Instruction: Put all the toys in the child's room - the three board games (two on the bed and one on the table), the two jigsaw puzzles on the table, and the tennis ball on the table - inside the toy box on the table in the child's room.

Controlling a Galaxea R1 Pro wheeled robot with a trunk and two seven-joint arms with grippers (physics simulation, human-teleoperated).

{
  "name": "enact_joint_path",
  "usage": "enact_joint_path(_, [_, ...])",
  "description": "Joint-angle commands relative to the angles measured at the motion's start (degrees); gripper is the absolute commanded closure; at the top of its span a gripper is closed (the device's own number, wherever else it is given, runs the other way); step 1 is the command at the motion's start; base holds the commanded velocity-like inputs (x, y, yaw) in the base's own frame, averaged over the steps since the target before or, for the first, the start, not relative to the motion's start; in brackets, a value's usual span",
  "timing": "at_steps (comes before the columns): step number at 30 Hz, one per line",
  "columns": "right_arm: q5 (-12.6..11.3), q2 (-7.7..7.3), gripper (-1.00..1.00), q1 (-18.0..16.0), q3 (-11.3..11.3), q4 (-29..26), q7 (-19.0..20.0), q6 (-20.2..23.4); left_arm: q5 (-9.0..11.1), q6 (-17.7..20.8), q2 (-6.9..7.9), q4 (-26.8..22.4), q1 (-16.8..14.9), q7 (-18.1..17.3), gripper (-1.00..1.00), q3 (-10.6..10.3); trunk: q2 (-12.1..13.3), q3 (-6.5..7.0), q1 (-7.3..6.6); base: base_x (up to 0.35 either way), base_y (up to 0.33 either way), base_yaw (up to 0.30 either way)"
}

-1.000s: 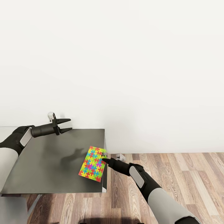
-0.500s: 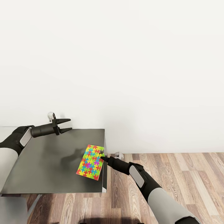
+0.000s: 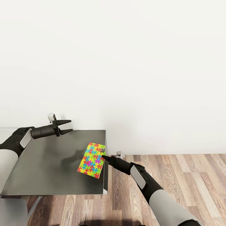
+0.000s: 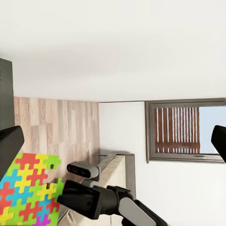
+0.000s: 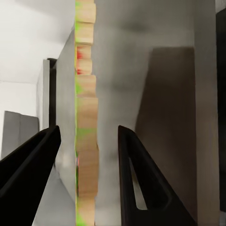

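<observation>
Head view: 1 jigsaw puzzle sits at the right end of the dark-grey table section, near its right edge, tilted/raised off the top w/ its right edge up by the right gripper. Right arm reaches in from lower right over the wood floor; fingertips are at the puzzle's right edge. Right wrist view shows the puzzle edge-on, thin wood-coloured edge w/ green/red flecks, running between the 2 dark fingers. Jaws are spread wider than the puzzle's thickness, gaps on both sides, yet the puzzle is held.

Left gripper hovers over the far left part of the table, near the white wall, well apart from the puzzle; its 2 fingers are parted, holding nothing. Left wrist view: puzzle corner in front of the right arm, plus a window w/ slats beyond.
</observation>
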Motion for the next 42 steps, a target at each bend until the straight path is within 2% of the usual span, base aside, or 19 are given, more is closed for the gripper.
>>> enact_joint_path(1, [-0.5, 0.0, 1.0, 0.0, 0.0, 0.0, -0.1, 0.4, 0.3, 0.4, 0.08, 0.0, 0.0, -0.2, -1.0, -0.4, -0.1, -0.09, 0.03, 0.0, 0.0, 0.0])
enact_joint_path(8, [-1.1, 0.01, 1.0, -0.1, -0.5, -0.3, 0.1, 0.3, 0.4, 0.4, 0.01, 0.0, 0.0, -0.3, -1.0, -0.4, -0.1, -0.09, 0.03, 0.0, 0.0, 0.0])
enact_joint_path(16, [-1.3, 0.07, 1.0, -0.2, -0.6, -0.9, 3.0, 0.3, 0.4, 0.4, 0.28, 0.0, 0.0, -0.4, -1.0, -0.3, -0.1, -0.09, 0.03, 0.0, 0.0, 0.0])
enact_joint_path(34, [-1.4, 0.04, 1.0, -0.2, -0.8, -1.1, 3.2, 0.2, 0.3, 0.4, 0.32, 0.1, 0.9, -0.3, -1.0, -0.3, -0.1, -0.08, 0.03, 0.0, 0.0, 0.0])
enact_joint_path(42, [-1.4, 0.09, 1.0, -0.2, -0.7, -1.2, 3.2, 0.1, 0.3, 0.3, 0.26, 0.0, 1.9, -0.1, -1.0, -0.3, -0.1, 0.41, 0.03, 0.0, 0.0, 0.055])
